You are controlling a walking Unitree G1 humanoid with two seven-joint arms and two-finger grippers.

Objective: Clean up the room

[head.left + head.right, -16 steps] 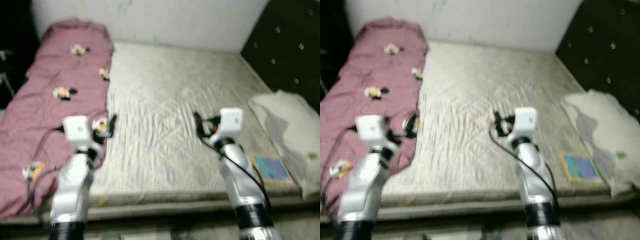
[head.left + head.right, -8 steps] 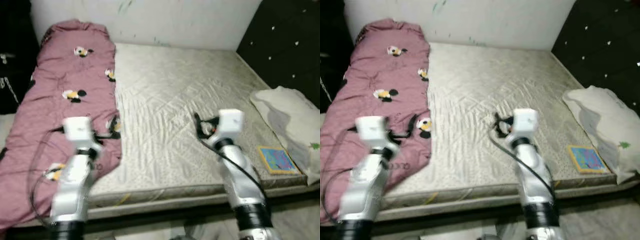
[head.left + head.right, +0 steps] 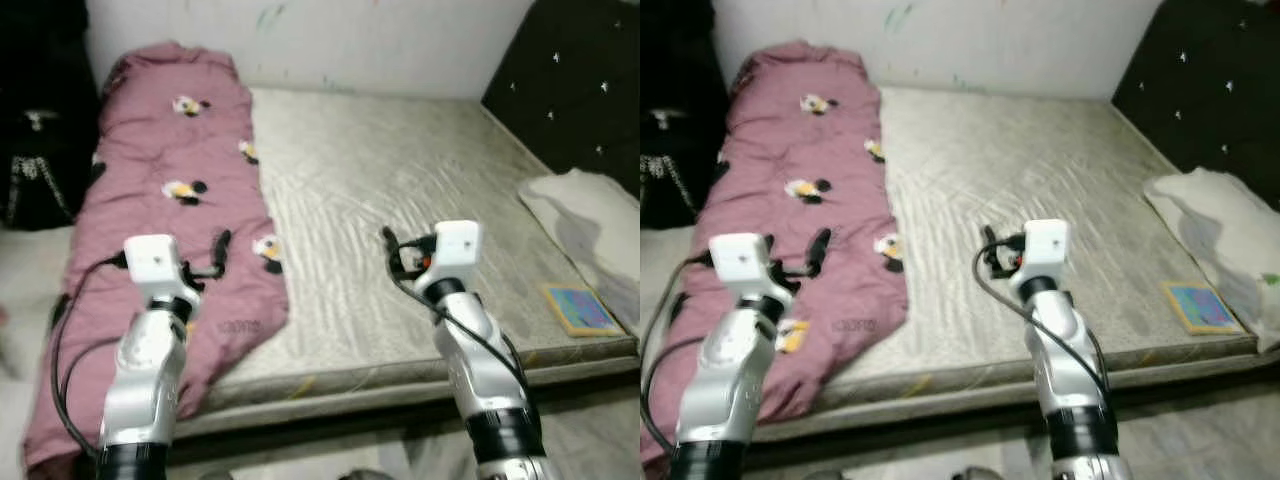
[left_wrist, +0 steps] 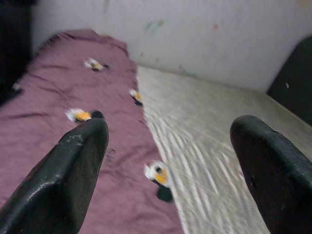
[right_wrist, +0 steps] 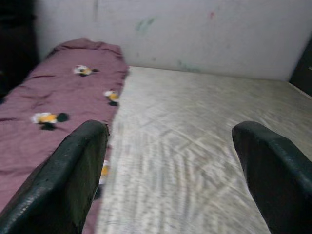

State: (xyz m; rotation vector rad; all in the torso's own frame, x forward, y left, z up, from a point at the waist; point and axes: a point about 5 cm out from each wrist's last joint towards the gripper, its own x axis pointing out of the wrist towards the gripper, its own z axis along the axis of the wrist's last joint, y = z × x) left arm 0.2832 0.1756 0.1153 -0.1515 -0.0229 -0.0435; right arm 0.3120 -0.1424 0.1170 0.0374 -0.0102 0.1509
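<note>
- Both pincers, left [image 3: 222,243] and right [image 3: 388,240], were open, empty.
- Blanket [image 3: 170,210] lay left on bed [image 3: 400,180]; best grab its near edge squarely.

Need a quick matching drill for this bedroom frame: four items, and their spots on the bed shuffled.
Items:
1. blanket
2. book
3. pillow
4. left gripper

Places:
A. near the mattress's front right corner
B. by the dark headboard, on the right
C. hovering over the blanket's edge
D. along the bed's left side

Pairs: 1-D, 2-A, 3-B, 4-C
</note>
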